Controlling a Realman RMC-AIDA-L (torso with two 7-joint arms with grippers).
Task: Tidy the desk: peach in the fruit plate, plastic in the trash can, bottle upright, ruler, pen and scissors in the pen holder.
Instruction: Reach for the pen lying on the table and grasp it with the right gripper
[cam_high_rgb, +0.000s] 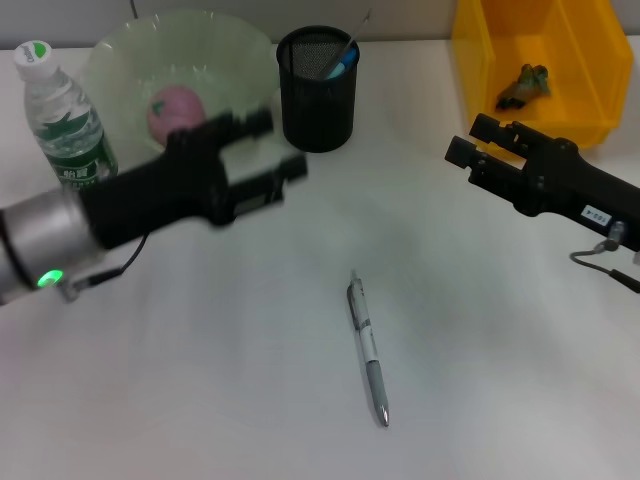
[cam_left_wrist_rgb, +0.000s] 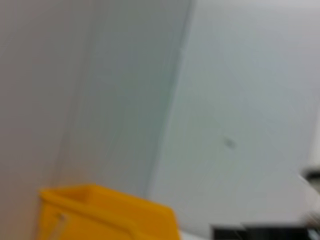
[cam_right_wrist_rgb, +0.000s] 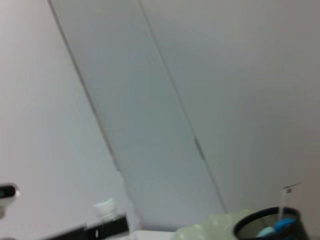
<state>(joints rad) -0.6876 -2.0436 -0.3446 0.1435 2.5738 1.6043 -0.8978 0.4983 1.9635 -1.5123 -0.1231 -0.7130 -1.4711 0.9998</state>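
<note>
Pen (cam_high_rgb: 367, 351) lies alone mid-desk, well short of the holder (cam_high_rgb: 318, 88); left gripper (cam_high_rgb: 272, 152) and right gripper (cam_high_rgb: 462, 140) hover clear, neither carrying anything, both open; best pinch the barrel crosswise at mid-length, then lift level.

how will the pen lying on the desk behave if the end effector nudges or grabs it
The pen looks slim, rigid and round-barrelled, so a sideways nudge would probably roll it across the smooth desk. Its shiny silver body may slip in a loose pinch. It lies flat, leaving little to grip, and is likely light.
</note>
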